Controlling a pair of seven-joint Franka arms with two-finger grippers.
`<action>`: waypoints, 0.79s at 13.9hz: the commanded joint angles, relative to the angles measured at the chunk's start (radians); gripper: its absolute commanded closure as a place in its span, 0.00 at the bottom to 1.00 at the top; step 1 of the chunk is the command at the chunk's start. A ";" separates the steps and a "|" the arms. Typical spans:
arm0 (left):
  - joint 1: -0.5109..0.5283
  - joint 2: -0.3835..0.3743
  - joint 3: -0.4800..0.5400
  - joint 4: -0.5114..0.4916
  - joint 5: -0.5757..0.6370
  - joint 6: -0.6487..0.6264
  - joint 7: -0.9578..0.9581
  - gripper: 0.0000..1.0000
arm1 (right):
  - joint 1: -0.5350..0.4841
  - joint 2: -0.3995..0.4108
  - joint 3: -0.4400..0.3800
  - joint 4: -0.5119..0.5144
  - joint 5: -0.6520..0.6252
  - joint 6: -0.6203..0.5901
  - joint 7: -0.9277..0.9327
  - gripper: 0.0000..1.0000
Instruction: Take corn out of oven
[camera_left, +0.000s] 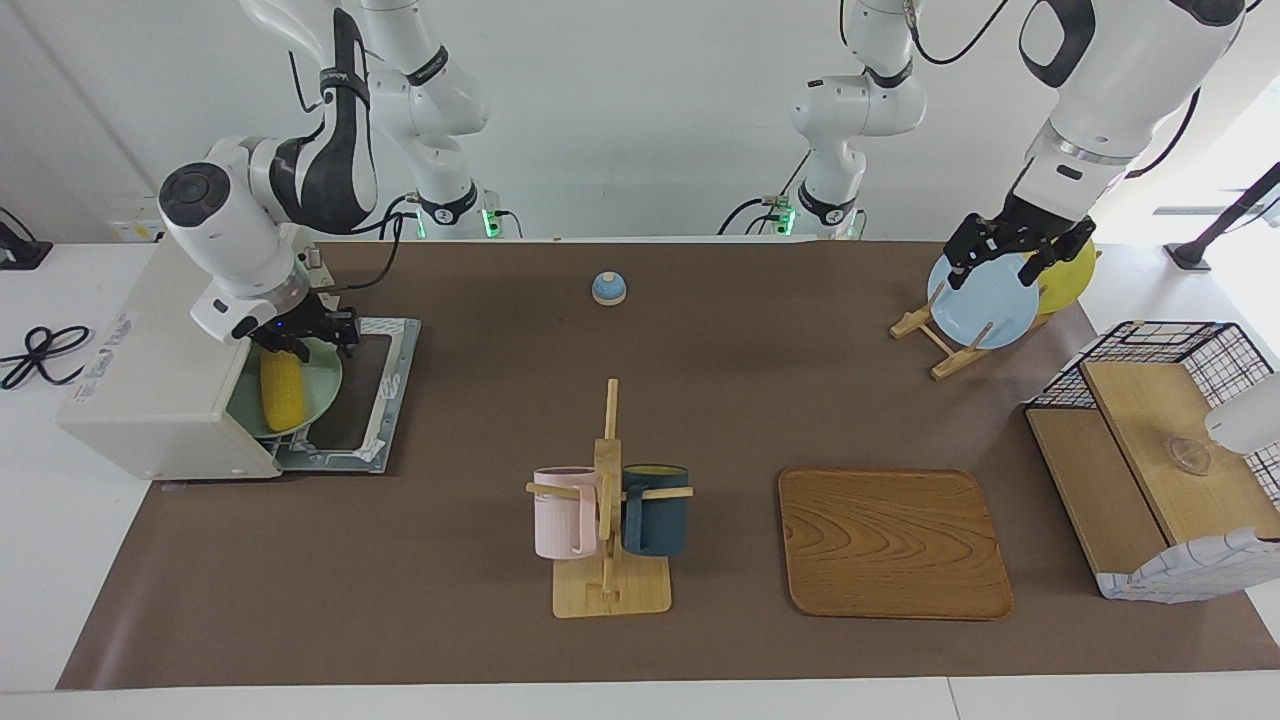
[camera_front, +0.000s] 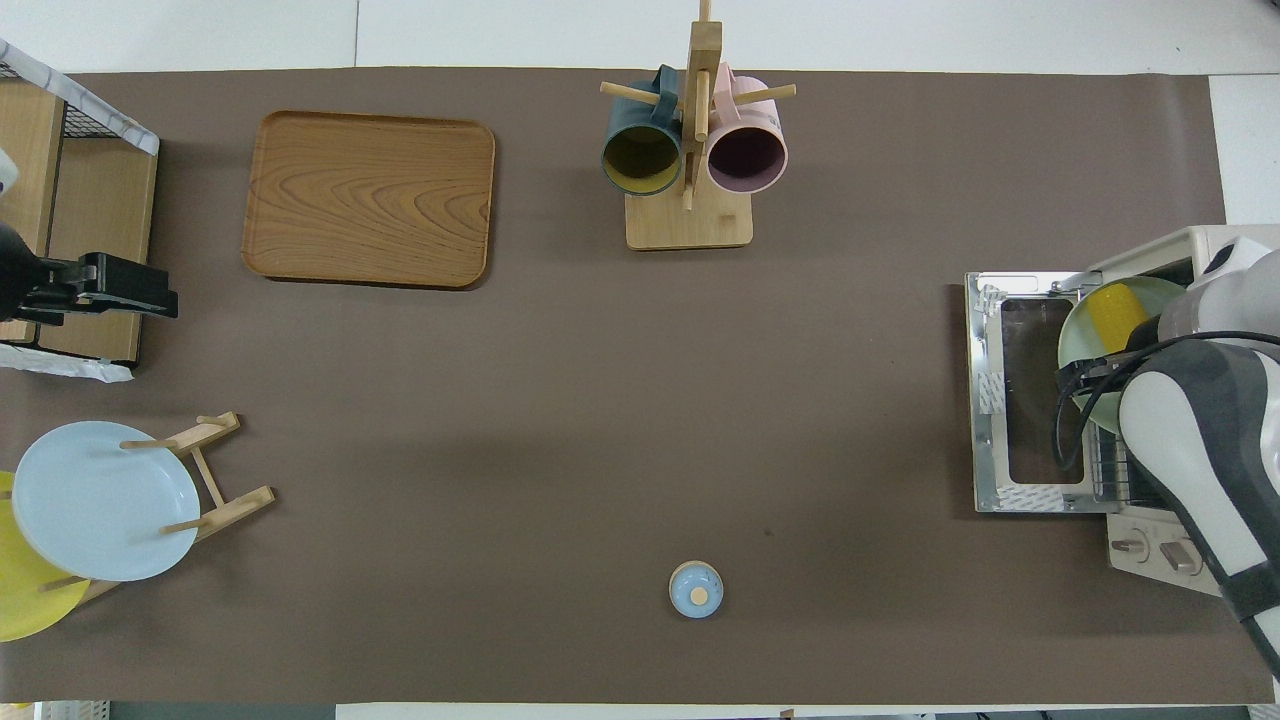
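A wooden tray (camera_left: 893, 543) lies flat on the brown table mat (camera_left: 480, 610), near the edge farthest from the robots. Beside it, a mug rack (camera_left: 608, 520) carries a pink mug (camera_left: 562, 511) and a dark blue mug (camera_left: 656, 509). A wire-and-wood basket (camera_left: 1150, 455) occupies the left arm's end. A plate stand (camera_left: 940, 340) holds a light blue plate (camera_left: 982, 300) and a yellow plate (camera_left: 1072, 275). A small blue bell (camera_left: 609, 288) sits near the robots' edge.
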 joint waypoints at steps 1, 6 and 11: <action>0.003 -0.021 -0.007 -0.030 0.017 0.021 -0.011 0.00 | 0.002 -0.029 0.004 -0.044 -0.008 0.037 -0.004 0.50; 0.000 -0.021 -0.007 -0.031 0.017 0.021 -0.011 0.00 | 0.002 -0.025 0.004 -0.094 -0.008 0.115 -0.007 0.57; -0.001 -0.023 -0.007 -0.033 0.017 0.019 -0.009 0.00 | 0.003 -0.020 0.004 -0.116 -0.008 0.149 -0.012 0.57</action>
